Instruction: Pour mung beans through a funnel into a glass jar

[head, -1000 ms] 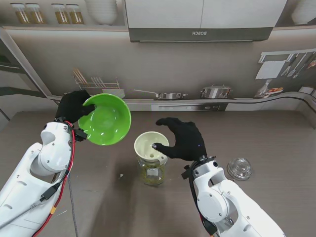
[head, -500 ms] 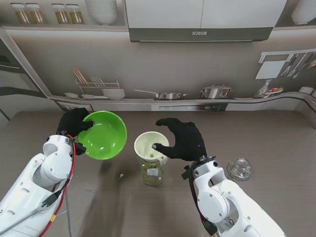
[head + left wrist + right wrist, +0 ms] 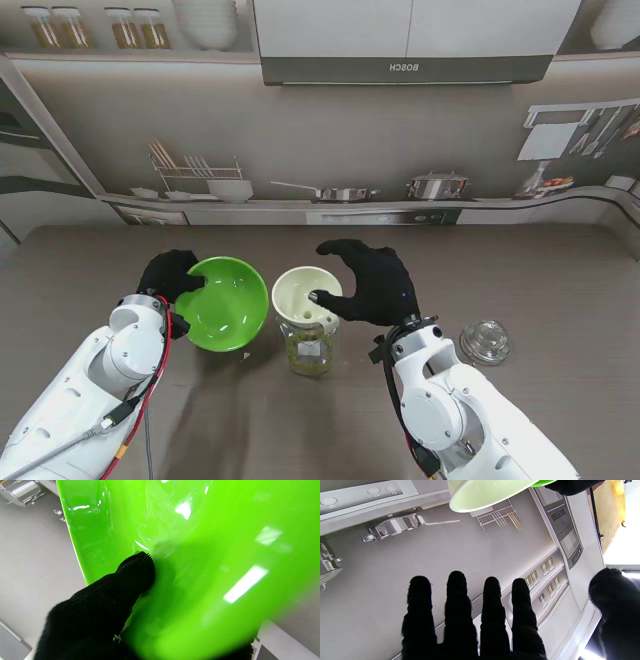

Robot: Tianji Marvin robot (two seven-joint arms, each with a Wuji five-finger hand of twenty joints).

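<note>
Kitchen backdrop behind, with pans and a rack printed along a shelf; grey wood-grain table (image 3: 560, 270) in front, taking up most of the stand's view.

Left arm: over the past second it had dropped and swung inward. The green bowl (image 3: 228, 303), earlier held high and tipped toward the funnel, now sat low, just left of the jar, its mouth facing up and toward me. Left hand (image 3: 172, 276) gripped the far-left rim; the wrist view showed a gloved finger pressed against the glossy green wall. Bowl looked empty: shiny inside, no beans seen. My reading: the pour was finished and the bowl was on its way down to the table. Whether it already touched the table, I could not tell.

Right hand (image 3: 372, 283) had not shifted. It hovered at the funnel's right side, fingers spread and curled, holding nothing; one fingertip lay at or over the rim, contact uncertain.

Funnel (image 3: 304, 297): cream, wide mouth, seated upright in the jar's neck, bore clear.

Glass jar (image 3: 309, 349): centre of table, upright, yellow-green beans showing through the wall, roughly half full.

Glass lid (image 3: 485, 341): right of the jar, well apart, lying on the table.

Small pale speck on the table left of the jar, perhaps a stray bean.
</note>
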